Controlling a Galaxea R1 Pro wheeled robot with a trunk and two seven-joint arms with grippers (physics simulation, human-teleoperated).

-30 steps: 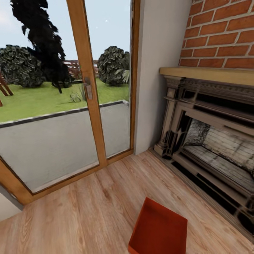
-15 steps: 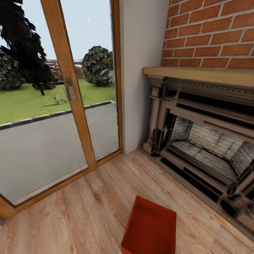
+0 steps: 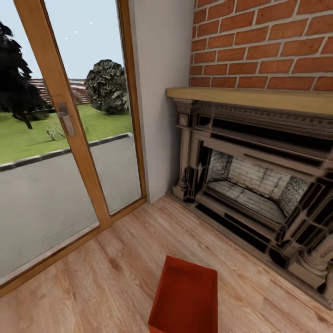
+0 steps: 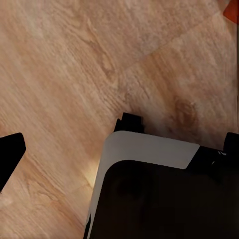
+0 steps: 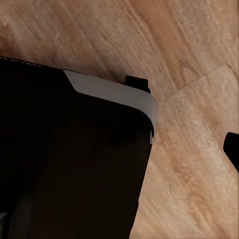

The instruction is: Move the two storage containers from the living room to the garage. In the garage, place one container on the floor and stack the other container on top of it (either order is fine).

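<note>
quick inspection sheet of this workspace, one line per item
surface: light wood plank floor, bare round the bin
job's things: one red-orange bin on the floor before the fireplace, open top up, partly cut off by the head view's lower edge
clutter: nothing seen
pincers: state cannot be told; wrist views show the robot's dark base over the planks
cables: nothing seen
surroundings: brick chimney, wooden mantel, glass door onto a garden

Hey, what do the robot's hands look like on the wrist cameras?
Little shows: one plain black fingertip on the left hand, another on the right hand; no cables or markings visible. The black body with a pale grey band is probably the robot's base.
</note>
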